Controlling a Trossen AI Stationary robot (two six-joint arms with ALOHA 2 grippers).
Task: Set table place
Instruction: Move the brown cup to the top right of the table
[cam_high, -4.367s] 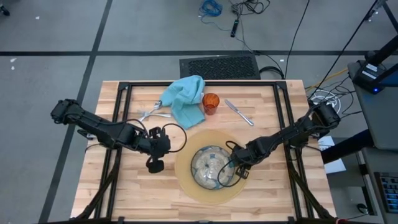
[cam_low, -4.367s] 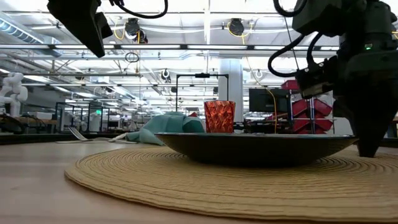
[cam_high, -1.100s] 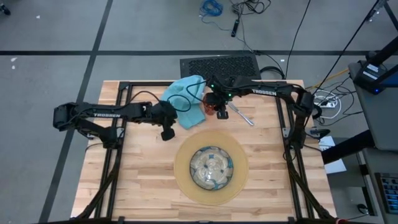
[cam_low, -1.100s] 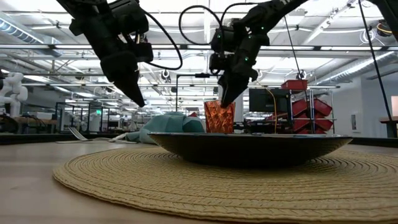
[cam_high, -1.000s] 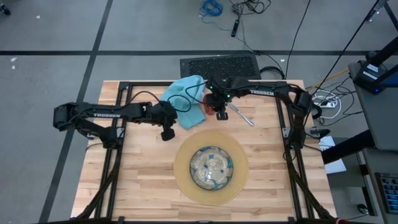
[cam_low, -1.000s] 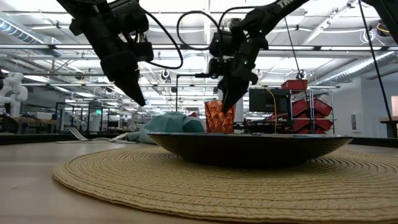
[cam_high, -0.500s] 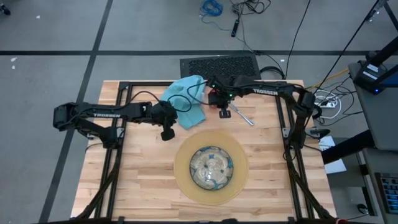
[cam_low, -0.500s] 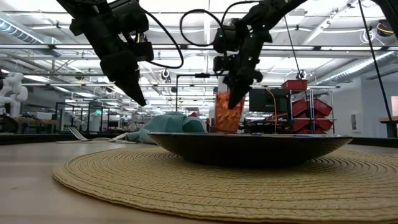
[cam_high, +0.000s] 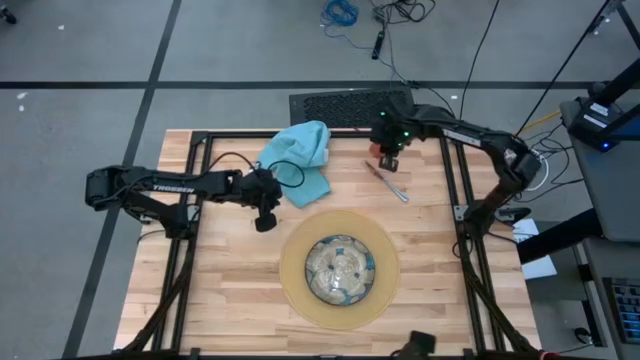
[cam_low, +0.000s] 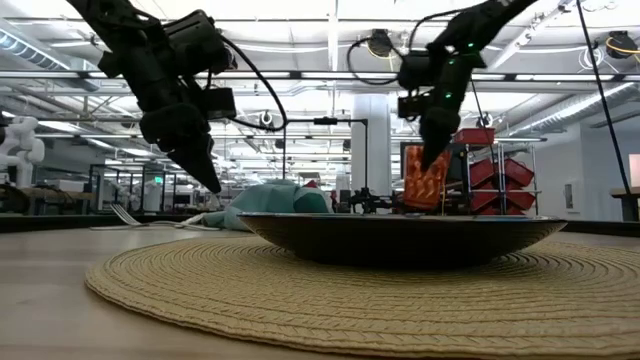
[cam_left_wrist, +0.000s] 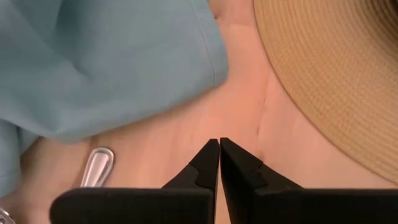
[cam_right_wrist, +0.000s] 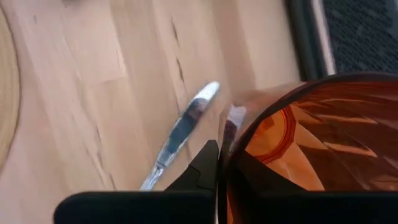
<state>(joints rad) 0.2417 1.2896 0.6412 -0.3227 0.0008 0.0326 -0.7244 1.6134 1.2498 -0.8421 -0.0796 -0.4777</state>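
Observation:
The small orange cup (cam_low: 424, 180) hangs tilted under my right gripper (cam_low: 432, 152), which is shut on it over the table's far right part (cam_high: 388, 154). A silver knife (cam_high: 388, 183) lies just near of it. The teal napkin (cam_high: 298, 160) lies crumpled at the far middle, partly over a piece of silver cutlery (cam_left_wrist: 96, 167). My left gripper (cam_high: 265, 222) hovers shut and holding nothing, between the napkin and the round tan mat (cam_high: 296, 290). The patterned bowl (cam_high: 340, 268) sits on the middle of the mat. My right gripper holds the orange cup by its rim (cam_right_wrist: 231, 127). One finger (cam_right_wrist: 204, 167) is outside the wall and the other is hidden behind the orange wall. The fingers come from above, pointing steeply down. The cup hangs tilted below them; its base shows just above the bowl's rim in the low view.
A fork (cam_low: 125, 214) lies on the table's left part beside the napkin. Black frame rails (cam_high: 455, 190) run along the tabletop's sides. Bare wood shows right of the mat (cam_high: 430, 260) and at the near left (cam_high: 220, 300).
My right gripper has shut on the cup's rim and carried it from beside the napkin toward the table's right edge, rising slightly; the cup now hangs tilted. My left gripper has sunk a little toward the table, still shut.

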